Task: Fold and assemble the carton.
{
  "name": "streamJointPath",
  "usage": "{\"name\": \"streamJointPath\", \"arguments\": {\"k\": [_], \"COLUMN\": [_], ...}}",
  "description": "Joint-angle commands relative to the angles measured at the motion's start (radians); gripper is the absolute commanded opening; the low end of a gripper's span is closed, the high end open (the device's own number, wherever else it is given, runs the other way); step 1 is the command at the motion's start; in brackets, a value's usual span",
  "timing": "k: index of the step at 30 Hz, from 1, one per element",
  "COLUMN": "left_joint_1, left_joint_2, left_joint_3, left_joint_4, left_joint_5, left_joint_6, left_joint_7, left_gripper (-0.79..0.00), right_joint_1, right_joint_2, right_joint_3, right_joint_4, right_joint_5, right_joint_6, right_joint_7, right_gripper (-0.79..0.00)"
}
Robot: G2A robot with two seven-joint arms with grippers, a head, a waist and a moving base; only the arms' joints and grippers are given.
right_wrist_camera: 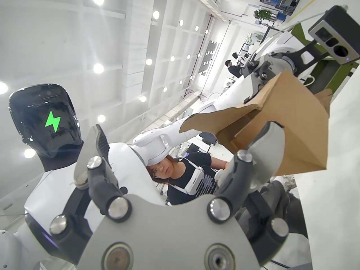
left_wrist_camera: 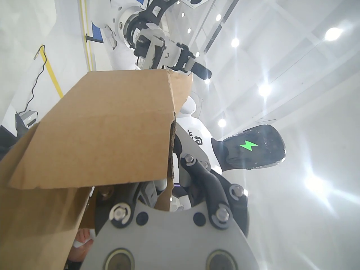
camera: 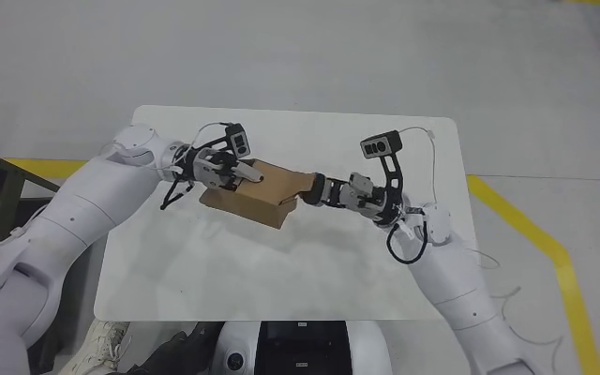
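Observation:
A brown carton hangs partly folded above the white table, held between my two arms. My left gripper sits at the carton's left end, shut on a carton wall whose edge runs between its fingers; one finger is hidden behind the cardboard. At the opposite end, my right gripper stands open. In the right wrist view one finger rests against the carton's side and the other finger is well clear. A loose flap sticks out beside it.
The table has free room in front of the carton and behind it. Its right edge lies close behind my right arm. Yellow floor tape runs past the table on the right.

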Motion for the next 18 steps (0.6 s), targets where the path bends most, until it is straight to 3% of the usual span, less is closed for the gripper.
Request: {"name": "streamJointPath", "arguments": {"k": [1,18], "left_joint_1": [-0.004,-0.016], "left_joint_2": [-0.002,-0.007], "left_joint_3": [0.003,0.011], "left_joint_4": [0.008,0.022], "left_joint_5": [0.003,0.017], "left_joint_6": [-0.012,-0.09], "left_joint_7": [0.0,0.0], "left_gripper": [-0.785,-0.785], "right_joint_1": [0.009,0.041], "right_joint_2": [-0.003,-0.026], "right_joint_3": [-0.013,-0.071], "right_joint_4": [0.009,0.043], "right_joint_5": [0.01,0.007], "right_joint_6": [0.01,0.015], "right_joint_7": [0.004,-0.038], "right_gripper": [0.0,0.0]}}
